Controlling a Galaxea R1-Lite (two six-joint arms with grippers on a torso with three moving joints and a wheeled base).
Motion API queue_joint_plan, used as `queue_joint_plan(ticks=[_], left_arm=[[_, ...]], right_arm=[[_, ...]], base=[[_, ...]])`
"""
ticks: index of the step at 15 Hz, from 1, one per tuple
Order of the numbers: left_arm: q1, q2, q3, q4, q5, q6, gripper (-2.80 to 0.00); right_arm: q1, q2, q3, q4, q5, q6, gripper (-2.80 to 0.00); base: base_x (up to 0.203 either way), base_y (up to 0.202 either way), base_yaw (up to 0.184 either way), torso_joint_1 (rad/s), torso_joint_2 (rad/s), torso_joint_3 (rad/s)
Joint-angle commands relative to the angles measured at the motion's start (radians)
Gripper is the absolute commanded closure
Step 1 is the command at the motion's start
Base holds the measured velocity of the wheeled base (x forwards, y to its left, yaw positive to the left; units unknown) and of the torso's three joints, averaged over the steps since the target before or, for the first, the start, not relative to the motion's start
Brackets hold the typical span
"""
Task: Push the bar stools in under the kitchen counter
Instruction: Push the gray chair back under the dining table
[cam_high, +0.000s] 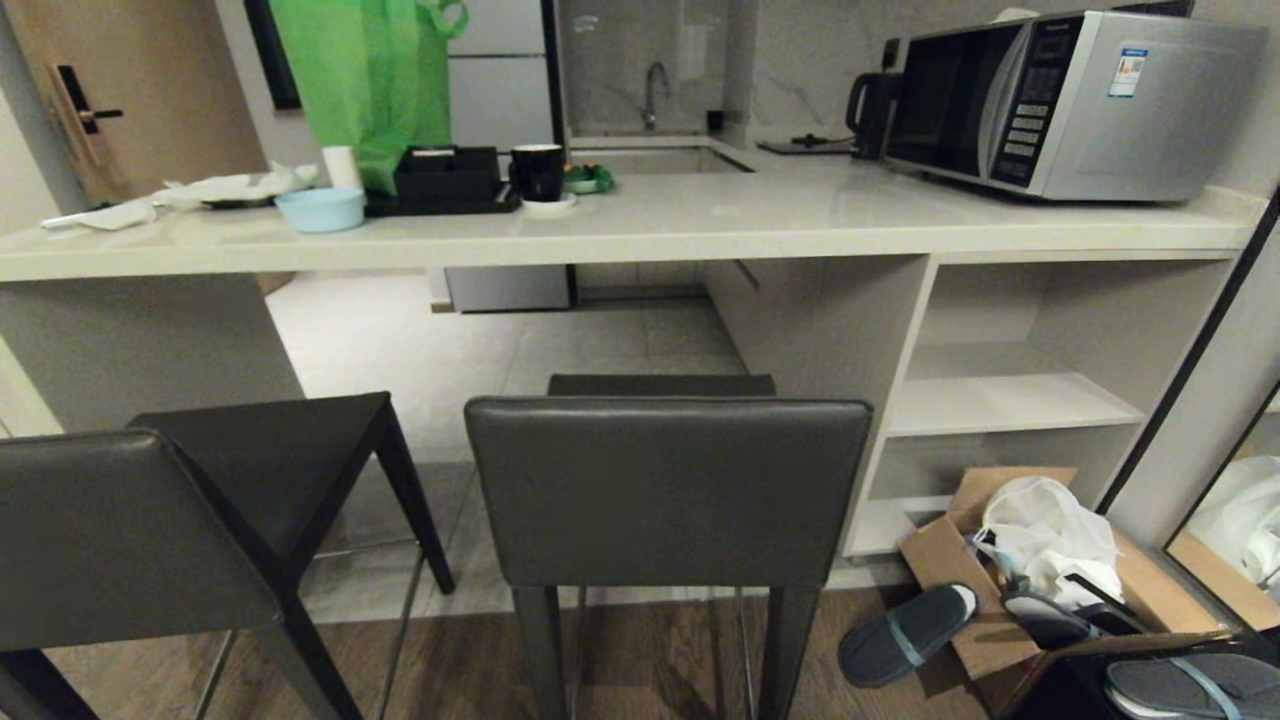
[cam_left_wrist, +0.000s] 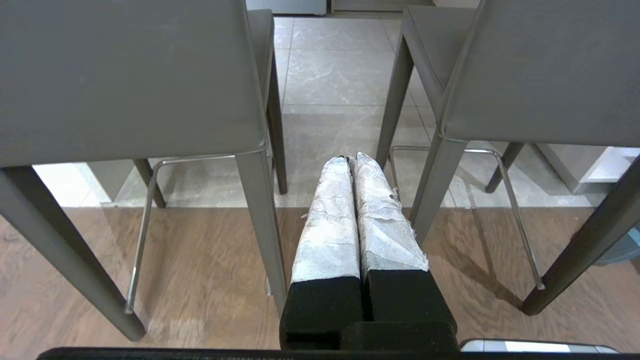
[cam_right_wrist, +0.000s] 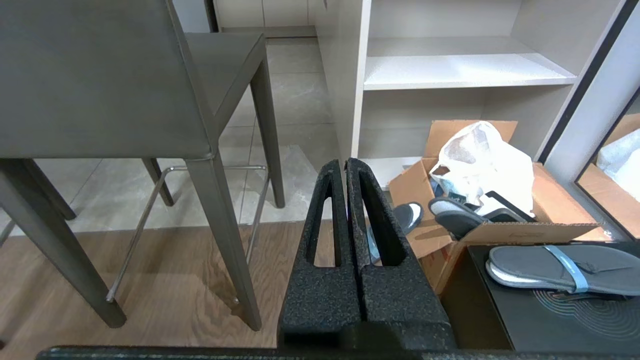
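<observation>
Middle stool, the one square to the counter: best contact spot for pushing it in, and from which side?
Press on the middle stool's backrest, coming from the robot's side. It is a broad flat panel facing the robot, square to the kitchen counter, seat pointing at the open bay. The legs are probably too slim to push well.

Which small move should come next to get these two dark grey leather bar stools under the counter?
Probably ease sideways to the left, to line the right gripper up with the centre dark grey leather stool. Its backrest faces the camera squarely, while its seat stands short of the off-white stone counter. Both the left gripper and right gripper are shut, touching nothing.
</observation>
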Motion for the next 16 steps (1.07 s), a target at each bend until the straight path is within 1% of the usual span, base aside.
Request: queue_joint_plan(ticks=[1,3,5,16], left_arm=[[0.0,0.0,0.0,0.001,0.0,0.0,0.0],[0.0,0.0,0.0,0.001,0.0,0.0,0.0],[0.0,0.0,0.0,0.002,0.0,0.0,0.0],[0.0,0.0,0.0,0.001,-0.001,0.001,0.0]], right_arm=[[0.0,0.001,-0.001,0.0,0.0,0.0,0.0],[0.0,0.001,0.0,0.0,0.0,0.0,0.0],[0.0,0.001,0.0,0.0,0.0,0.0,0.0],[0.0,0.001,0.0,0.0,0.0,0.0,0.0]], base=[[0.0,0.0,0.0,0.0,0.0,0.0],[0.003,0.035,-0.002,0.003,0.0,0.001],[0.002,0.143,-0.003,0.004,0.0,0.0],[0.0,0.198,-0.002,0.002,0.0,0.002]])
